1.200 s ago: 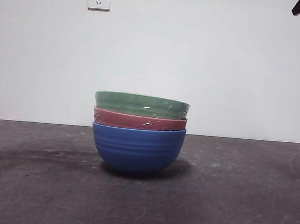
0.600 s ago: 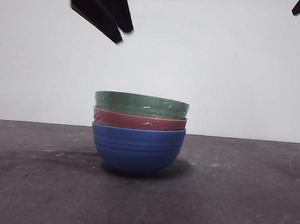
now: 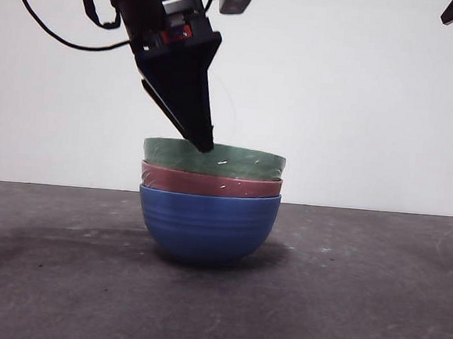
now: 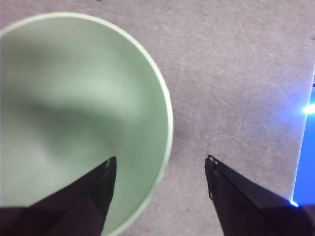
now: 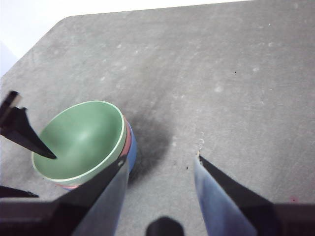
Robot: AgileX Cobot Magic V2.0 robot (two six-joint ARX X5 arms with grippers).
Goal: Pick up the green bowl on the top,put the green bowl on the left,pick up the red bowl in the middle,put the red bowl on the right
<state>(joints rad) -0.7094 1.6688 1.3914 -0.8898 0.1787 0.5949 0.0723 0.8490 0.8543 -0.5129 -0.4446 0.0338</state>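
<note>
black left gripper (image 3: 201, 140) now down astride green bowl (image 3: 214, 159) rim, jaws apart

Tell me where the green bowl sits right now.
The green bowl tops the stack at the table's middle in the front view, nested in the red bowl. The open left gripper straddles its rim, one jaw inside, one outside.

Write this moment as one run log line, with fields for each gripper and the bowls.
left gripper: open, straddling green bowl rim | right gripper: open, waiting | stack: green on red bowl on blue bowl
</note>
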